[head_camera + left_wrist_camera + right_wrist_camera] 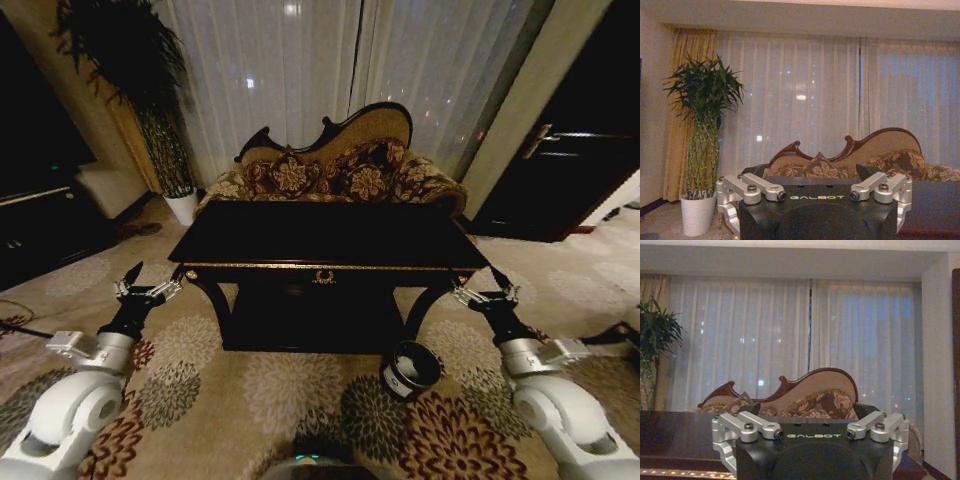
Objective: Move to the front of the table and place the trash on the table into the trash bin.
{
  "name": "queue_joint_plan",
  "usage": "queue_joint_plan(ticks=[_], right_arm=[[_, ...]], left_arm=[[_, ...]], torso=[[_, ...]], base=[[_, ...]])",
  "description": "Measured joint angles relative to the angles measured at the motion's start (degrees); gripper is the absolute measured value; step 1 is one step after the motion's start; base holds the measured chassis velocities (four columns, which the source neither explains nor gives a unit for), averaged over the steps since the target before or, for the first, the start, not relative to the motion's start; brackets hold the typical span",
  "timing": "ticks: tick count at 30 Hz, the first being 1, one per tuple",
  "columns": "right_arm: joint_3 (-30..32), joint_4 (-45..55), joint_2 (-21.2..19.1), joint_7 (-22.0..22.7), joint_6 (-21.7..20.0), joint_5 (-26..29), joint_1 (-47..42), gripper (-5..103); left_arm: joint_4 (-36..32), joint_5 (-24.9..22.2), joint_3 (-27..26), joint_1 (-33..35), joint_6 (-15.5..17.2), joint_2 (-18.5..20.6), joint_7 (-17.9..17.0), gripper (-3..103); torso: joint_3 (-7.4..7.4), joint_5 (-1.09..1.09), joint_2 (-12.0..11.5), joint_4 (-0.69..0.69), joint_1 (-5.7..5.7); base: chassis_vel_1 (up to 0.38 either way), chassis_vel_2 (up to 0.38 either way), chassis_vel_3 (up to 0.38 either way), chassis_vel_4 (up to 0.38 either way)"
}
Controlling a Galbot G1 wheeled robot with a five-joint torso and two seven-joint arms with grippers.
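Directly ahead stood the counter (320, 240), its dark glossy top facing the robot with the floral sofa (335, 170) just behind it. No litter could be made out on that dark surface. On the patterned carpet (290, 390), near the counter's right front leg, the trash bin (411, 369) stood upright with its mouth open upward. The left gripper (147, 286) hovered beside the counter's left end, jaws spread wide and empty. The right gripper (485, 292) hovered beside the right end, jaws likewise spread and holding nothing. A potted plant (702, 150) stood by the curtains.
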Motion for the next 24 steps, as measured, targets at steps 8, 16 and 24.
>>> queue_joint_plan(ticks=[8, 16, 24], right_arm=[[0.0, 0.0, 0.0, 0.0, 0.0, 0.0, 0.0, 100], [0.0, 0.0, 0.0, 0.0, 0.0, 0.0, 0.0, 100], [0.0, 0.0, 0.0, 0.0, 0.0, 0.0, 0.0, 100]], left_arm=[[0.0, 0.0, 0.0, 0.0, 0.0, 0.0, 0.0, 100], [0.0, 0.0, 0.0, 0.0, 0.0, 0.0, 0.0, 100], [0.0, 0.0, 0.0, 0.0, 0.0, 0.0, 0.0, 100]], torso=[[-0.01, 0.00, 0.0, 0.00, -0.02], [0.01, 0.00, 0.0, 0.00, 0.01], [0.00, -0.01, 0.0, 0.00, 0.01]], base=[[0.182, -0.186, -0.193, 0.180], [0.171, -0.176, -0.170, 0.176], [0.203, -0.200, -0.208, 0.222]])
